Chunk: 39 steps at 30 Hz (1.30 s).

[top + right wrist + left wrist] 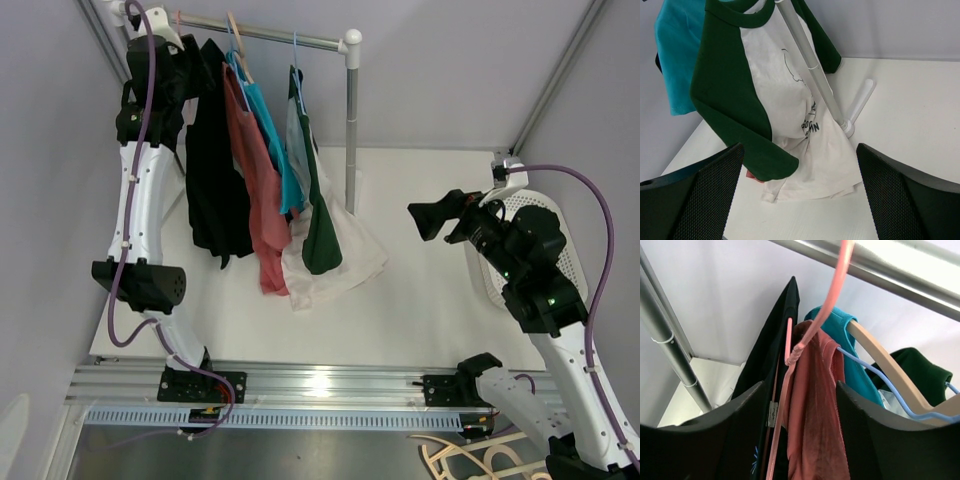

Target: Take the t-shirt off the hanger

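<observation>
Nothing is off yet: every shirt hangs from the rail [900,270]. My left claw [799,405] gapes wide, a finger on either side of the pink hanger [790,340] and its black t-shirt [812,415], gripping neither. My right claw [800,150], also spread and empty, faces the green-and-white shirt [785,90] sagging onto the counter [910,125].

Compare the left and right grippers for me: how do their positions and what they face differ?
The left gripper is up by the rail, at the left end of the rack; the right gripper is lower, out to the right of the rack. The left gripper frames the pink hanger between its fingers; the right gripper faces the white-and-green t-shirt. Both are open and hold nothing.
</observation>
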Motion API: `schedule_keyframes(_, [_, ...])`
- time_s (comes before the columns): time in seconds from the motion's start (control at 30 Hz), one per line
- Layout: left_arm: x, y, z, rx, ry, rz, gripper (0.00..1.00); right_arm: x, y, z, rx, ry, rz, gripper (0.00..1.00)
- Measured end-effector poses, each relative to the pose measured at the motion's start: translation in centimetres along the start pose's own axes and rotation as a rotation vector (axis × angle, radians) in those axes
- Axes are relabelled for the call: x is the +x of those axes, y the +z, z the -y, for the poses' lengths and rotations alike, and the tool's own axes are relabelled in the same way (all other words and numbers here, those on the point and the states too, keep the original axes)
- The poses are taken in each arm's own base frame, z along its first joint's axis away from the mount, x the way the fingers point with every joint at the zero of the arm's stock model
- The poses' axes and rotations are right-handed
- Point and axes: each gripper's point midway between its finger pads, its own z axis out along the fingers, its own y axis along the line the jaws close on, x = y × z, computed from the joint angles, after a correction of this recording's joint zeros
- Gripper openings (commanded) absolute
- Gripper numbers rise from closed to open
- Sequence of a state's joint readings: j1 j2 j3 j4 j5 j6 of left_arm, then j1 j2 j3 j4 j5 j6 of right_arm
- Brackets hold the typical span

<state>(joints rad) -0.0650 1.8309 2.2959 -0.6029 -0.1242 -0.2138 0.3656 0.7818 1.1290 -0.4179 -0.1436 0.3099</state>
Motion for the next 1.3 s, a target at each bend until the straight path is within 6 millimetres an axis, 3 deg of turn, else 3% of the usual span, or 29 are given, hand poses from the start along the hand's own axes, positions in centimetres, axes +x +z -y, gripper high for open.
schedule_keyframes(0.07, [0.0, 0.1, -0.3, -0.015, -0.004, 0.006, 0.71, -0.1, -0.1, 0.0, 0.0, -0.001, 0.002, 0.99])
schedule_keyframes(0.17, [0.1, -0.1, -1.5, -0.1, 0.012, 0.015, 0.73, 0.0, -0.1, 0.0, 0.0, -0.001, 0.0, 1.0])
schedule_keyframes(0.3, [0.2, -2.4, -1.2, -0.171, 0.047, 0.021, 0.77, 0.1, -0.1, 0.0, 0.001, -0.001, -0.002, 0.99])
schedule_keyframes(0.37, [-0.4, -4.6, 0.7, -0.16, 0.066, 0.039, 0.86, 0.1, -0.1, 0.0, 0.0, 0.0, -0.002, 1.0])
schedule_keyframes(0.57, [-2.8, -12.9, 9.9, -0.016, 0.088, 0.132, 0.86, 0.2, 0.0, -0.1, -0.007, 0.001, -0.008, 0.99])
schedule_keyframes(0.67, [-3.4, -15.9, 11.3, 0.025, 0.057, 0.146, 0.84, 0.3, -0.1, -0.1, -0.008, 0.001, -0.013, 0.99])
schedule_keyframes(0.77, [-3.5, -17.7, 12.1, 0.045, 0.025, 0.144, 0.86, 0.5, -0.1, 0.0, -0.005, 0.003, -0.02, 0.99])
schedule_keyframes(0.87, [-2.9, -18.0, 13.5, 0.078, 0.002, 0.124, 0.87, 0.6, -0.1, -0.1, -0.007, 0.003, -0.023, 1.0])
schedule_keyframes(0.97, [-1.5, -17.0, 15.5, 0.112, -0.006, 0.081, 0.86, 0.6, -0.2, -0.2, -0.014, 0.006, -0.026, 0.99])
schedule_keyframes(1.17, [3.6, -14.4, 20.4, 0.204, 0.025, -0.037, 0.86, 0.8, -0.3, -0.2, -0.011, 0.007, -0.031, 0.99])
schedule_keyframes(1.3, [5.3, -13.7, 21.9, 0.238, 0.037, -0.075, 0.86, 1.0, -0.5, -0.1, -0.009, 0.007, -0.038, 0.99])
